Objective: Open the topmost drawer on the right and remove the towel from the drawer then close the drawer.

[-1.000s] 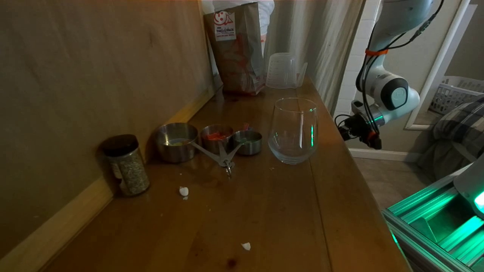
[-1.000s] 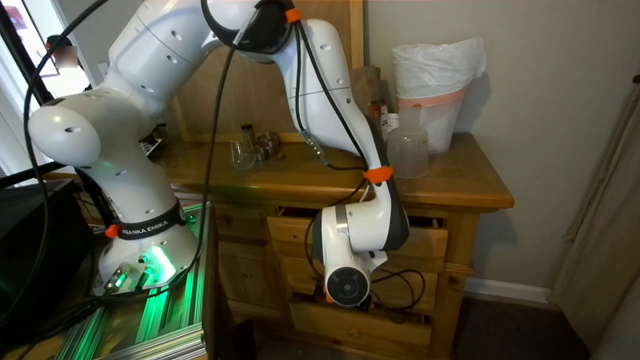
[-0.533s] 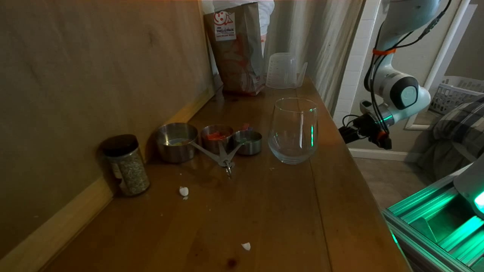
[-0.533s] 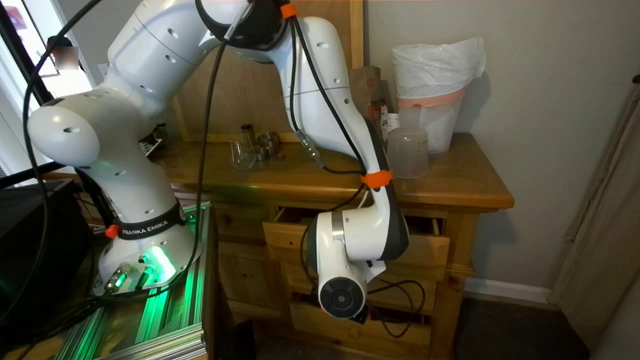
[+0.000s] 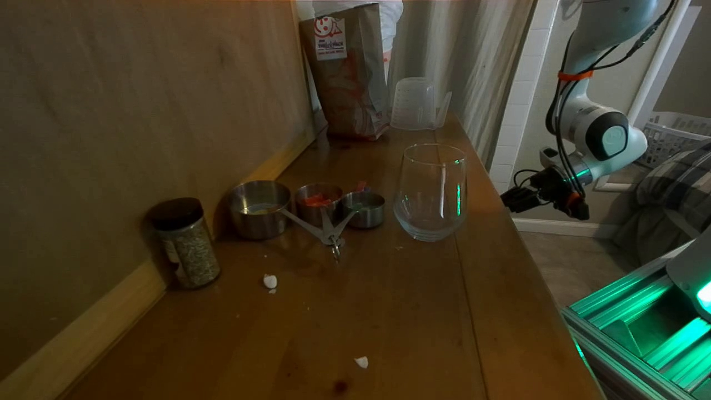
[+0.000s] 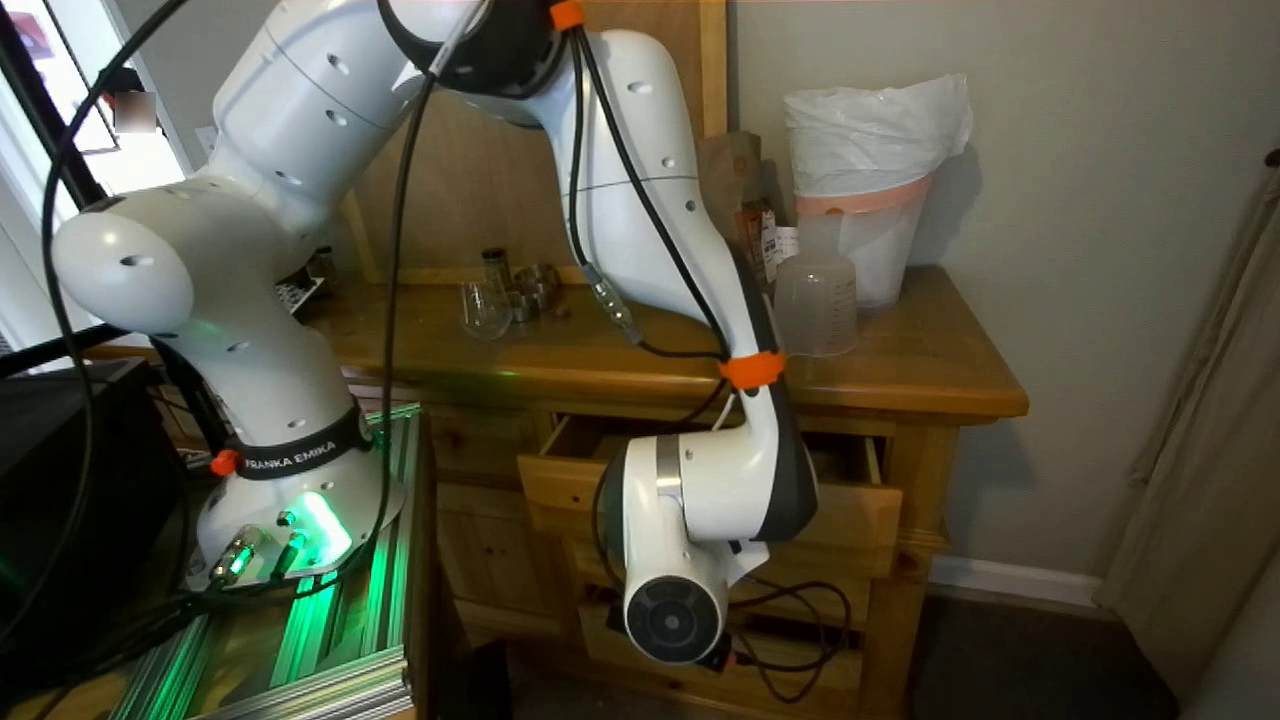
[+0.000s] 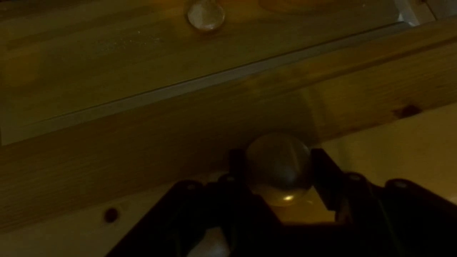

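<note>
Wrist view is dim, but it shows me the hand [image 7: 279, 165] clamped on a round knob [image 7: 278, 180], one dark finger [image 7: 325, 178] touching it on each side. Near the top edge of that view a second knob [image 7: 206, 16] catches some light.

In an exterior view I see the drawer [image 6: 850, 525], topmost under the right part of the desk [image 6: 930, 350], standing partly open. My arm [image 6: 640, 180] hangs across the middle of its front. The inside is too shadowed and covered for me to read, so where the towel is I cannot tell. Beneath it, a lower drawer [image 6: 605, 645] also shows a dark gap along its top.

On top of the desk, in an exterior view, I have a clear glass [image 5: 430, 194] near three metal measuring cups [image 5: 258, 219], something red in the middle one, and a black-lidded jar [image 5: 191, 255] close to the wooden back panel [image 5: 155, 100]. Farther along, a brown paper bag [image 5: 353, 78] stands just beside a clear plastic pitcher [image 5: 412, 105].
</note>
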### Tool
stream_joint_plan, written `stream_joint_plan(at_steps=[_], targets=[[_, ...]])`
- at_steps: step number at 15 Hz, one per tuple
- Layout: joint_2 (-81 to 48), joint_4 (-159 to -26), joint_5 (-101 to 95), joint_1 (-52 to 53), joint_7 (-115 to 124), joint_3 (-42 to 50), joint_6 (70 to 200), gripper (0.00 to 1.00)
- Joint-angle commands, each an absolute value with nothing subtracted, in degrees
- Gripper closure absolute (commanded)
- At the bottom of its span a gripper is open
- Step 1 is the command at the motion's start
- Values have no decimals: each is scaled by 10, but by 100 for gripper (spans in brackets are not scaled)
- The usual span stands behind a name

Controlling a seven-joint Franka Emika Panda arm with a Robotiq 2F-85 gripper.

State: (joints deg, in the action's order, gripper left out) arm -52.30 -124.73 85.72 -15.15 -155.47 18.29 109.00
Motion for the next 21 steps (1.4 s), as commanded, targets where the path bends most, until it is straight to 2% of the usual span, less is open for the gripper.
stream_joint_plan(at_steps=[1, 15, 16, 17, 18, 19, 21], targets=[[-505, -1252, 846, -178, -1573, 202, 1090, 74], [-504, -1258, 836, -201, -1573, 215, 1090, 74], [-502, -1259, 836, -201, -1573, 216, 1091, 65], [-501, -1260, 835, -201, -1573, 216, 1091, 62], [-498, -1262, 835, -200, -1573, 216, 1092, 28], [-492, -1266, 834, -196, -1573, 218, 1095, 24], [-471, -1275, 832, -192, -1573, 230, 1104, 12]])
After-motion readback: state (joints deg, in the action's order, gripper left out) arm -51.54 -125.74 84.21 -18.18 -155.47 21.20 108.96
